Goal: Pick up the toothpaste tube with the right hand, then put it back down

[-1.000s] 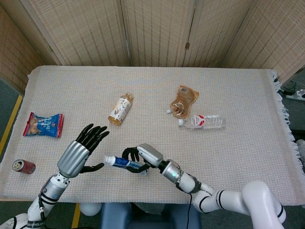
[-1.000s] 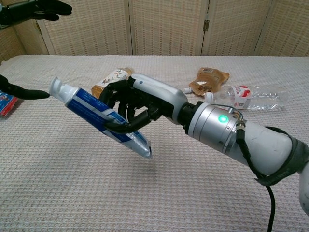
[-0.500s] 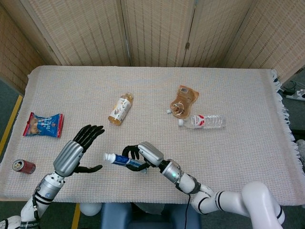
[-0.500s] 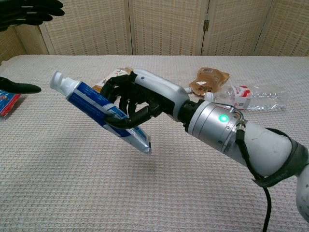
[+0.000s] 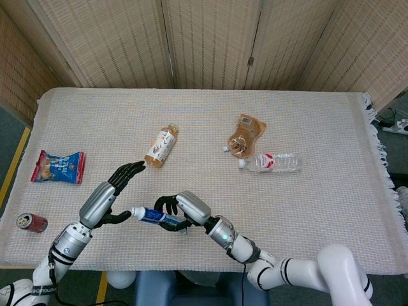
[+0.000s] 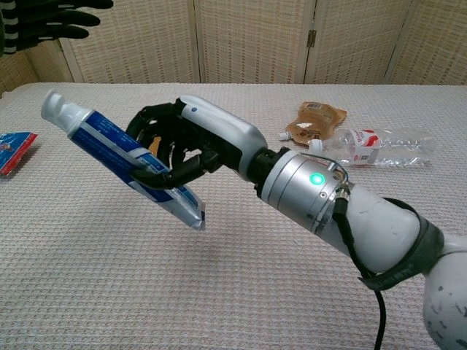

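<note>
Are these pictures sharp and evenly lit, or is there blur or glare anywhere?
Head view: even soft light, faint shadows, everything sharp. Chest view: the right hand and toothpaste tube are crisp up close, with a green glow on the wrist; the water bottle shows small highlights.

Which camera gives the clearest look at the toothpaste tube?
The chest view: the toothpaste tube shows large in the left part of the frame, white cap up-left, crimped end down-right, gripped mid-body by the right robot hand above the table. The head view shows the tube small, partly covered by fingers.
</note>
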Action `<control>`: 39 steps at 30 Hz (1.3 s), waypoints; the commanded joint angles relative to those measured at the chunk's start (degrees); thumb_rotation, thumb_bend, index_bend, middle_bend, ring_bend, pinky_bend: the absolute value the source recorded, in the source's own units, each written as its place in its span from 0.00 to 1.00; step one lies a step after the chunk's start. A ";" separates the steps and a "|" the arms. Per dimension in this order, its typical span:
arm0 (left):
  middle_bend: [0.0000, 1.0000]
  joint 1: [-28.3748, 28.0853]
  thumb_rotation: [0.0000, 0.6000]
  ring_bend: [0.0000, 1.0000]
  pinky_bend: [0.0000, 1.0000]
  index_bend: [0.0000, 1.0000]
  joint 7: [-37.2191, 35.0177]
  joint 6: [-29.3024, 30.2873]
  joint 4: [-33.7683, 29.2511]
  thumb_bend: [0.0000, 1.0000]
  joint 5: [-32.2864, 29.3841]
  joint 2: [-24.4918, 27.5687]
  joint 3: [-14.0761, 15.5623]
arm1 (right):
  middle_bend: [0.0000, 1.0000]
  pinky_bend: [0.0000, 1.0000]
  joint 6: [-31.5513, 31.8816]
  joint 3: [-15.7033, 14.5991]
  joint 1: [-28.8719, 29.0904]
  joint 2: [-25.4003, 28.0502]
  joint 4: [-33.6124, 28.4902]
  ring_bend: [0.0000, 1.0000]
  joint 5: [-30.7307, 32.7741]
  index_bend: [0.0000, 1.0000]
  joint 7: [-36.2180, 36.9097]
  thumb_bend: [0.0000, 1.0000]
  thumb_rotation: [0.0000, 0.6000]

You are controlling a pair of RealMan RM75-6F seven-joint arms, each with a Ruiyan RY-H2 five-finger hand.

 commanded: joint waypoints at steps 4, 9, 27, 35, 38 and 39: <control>0.05 -1.04 0.00 0.00 0.00 0.00 4.84 -2.28 -0.57 0.11 -1.35 -0.90 0.05 | 0.67 0.61 0.05 1.15 0.34 -0.99 -0.84 0.70 0.68 0.75 -1.53 0.95 1.00; 0.05 -1.70 0.00 0.00 0.00 0.00 7.63 -3.84 -0.93 0.11 -2.57 -1.59 0.08 | 0.67 0.62 -0.06 2.04 0.72 -1.83 -1.30 0.70 1.18 0.75 -2.63 0.95 1.00; 0.05 -3.20 0.00 0.00 0.00 0.00 12.64 -8.68 -1.96 0.12 -4.04 -0.41 1.84 | 0.69 0.62 -0.38 3.69 1.11 -3.99 -1.03 0.72 2.72 0.77 -6.76 0.95 1.00; 0.04 -3.45 0.00 0.00 0.00 0.00 11.57 -9.04 -2.08 0.12 -3.63 -0.31 2.19 | 0.69 0.63 0.33 3.98 1.18 -5.09 -0.05 0.72 2.51 0.77 -6.55 0.95 1.00; 0.04 -3.43 0.00 0.00 0.00 0.00 11.49 -8.95 -2.06 0.12 -3.63 -0.27 2.21 | 0.69 0.63 0.30 3.81 1.20 -5.16 0.13 0.72 2.33 0.77 -6.43 0.95 1.00; 0.04 -3.39 0.00 0.00 0.00 0.00 11.46 -8.86 -2.03 0.12 -3.71 -0.19 2.17 | 0.69 0.63 0.31 3.66 1.17 -5.07 0.26 0.72 2.20 0.78 -6.55 0.95 1.00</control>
